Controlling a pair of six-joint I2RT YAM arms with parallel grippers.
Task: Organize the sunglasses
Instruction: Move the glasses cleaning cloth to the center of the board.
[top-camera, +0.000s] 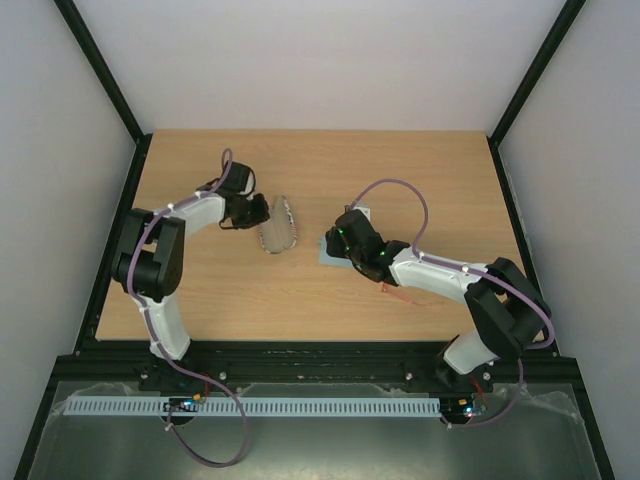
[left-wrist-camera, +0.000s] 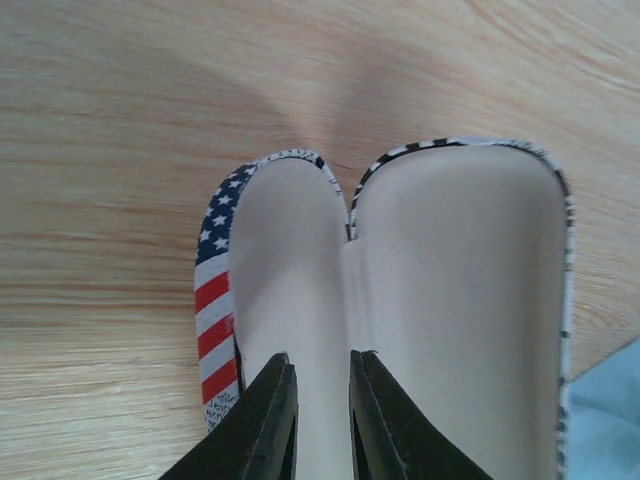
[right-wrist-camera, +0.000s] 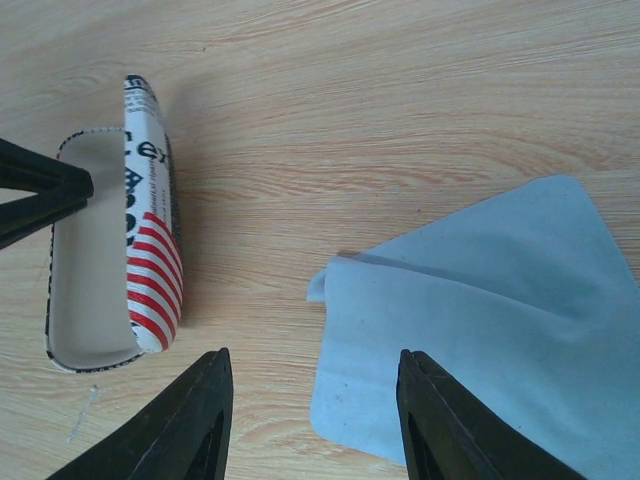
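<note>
The sunglasses show only as thin red-orange pieces on the table, mostly hidden under my right forearm. The flag-patterned case lies open at centre left, its cream lining facing up and one half standing on edge. My left gripper reaches in from the left. Its jaws are nearly together, holding nothing, and its fingertips are over the case's lining in the right wrist view. My right gripper hangs open above the edge of the light blue cloth, holding nothing.
The cloth lies partly folded just right of the case, under my right wrist. Bare wooden tabletop stretches behind both arms, up to the black frame rails at the sides. A white cable rail runs along the near edge.
</note>
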